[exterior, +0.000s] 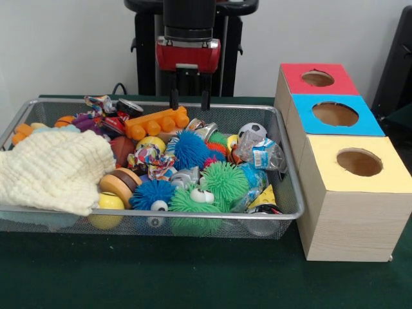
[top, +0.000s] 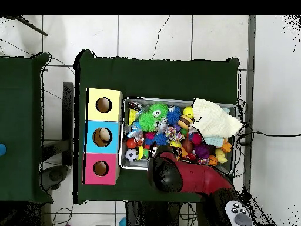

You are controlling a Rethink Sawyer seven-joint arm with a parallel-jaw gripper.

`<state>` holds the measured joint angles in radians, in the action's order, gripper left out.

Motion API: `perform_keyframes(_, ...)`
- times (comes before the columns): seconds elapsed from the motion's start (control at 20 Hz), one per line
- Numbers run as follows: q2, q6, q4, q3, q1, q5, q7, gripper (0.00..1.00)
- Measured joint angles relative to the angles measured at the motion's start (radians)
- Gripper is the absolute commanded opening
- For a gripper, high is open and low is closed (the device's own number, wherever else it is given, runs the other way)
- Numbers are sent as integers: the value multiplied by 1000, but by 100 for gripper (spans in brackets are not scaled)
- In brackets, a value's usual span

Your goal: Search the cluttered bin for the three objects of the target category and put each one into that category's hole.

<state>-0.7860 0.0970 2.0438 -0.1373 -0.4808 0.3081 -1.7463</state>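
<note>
Gripper (exterior: 189,100) empty, fingers apart, hovering over wire bin's (exterior: 291,193) far rim; orange toy block (exterior: 158,122) lies below and to the left, long axis along that rim.

The bin (exterior: 286,161) is made of fine silver wire mesh. A cream cloth (exterior: 55,168) with a soft, waffled weave is draped over its edge. The spiky balls (exterior: 225,179) look rubbery, the orange block (exterior: 156,122) glossy plastic. The box (exterior: 347,212) shows pale wood grain under matt coloured tops. The desk (exterior: 129,277) is covered in matt green fabric.
</note>
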Motion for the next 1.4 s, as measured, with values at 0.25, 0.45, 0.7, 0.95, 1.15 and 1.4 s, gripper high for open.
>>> perform_keyframes(0.25,38,-23,15,15,3,6,0,100)
perform_keyframes(0.45,51,-23,27,23,3,6,0,100)
perform_keyframes(0.7,61,-23,34,26,3,6,0,100)
perform_keyframes(0.95,66,-24,34,26,3,6,0,100)
perform_keyframes(1.15,56,-21,35,24,-2,6,0,100)
perform_keyframes(1.4,-26,44,50,-4,-41,-2,0,100)
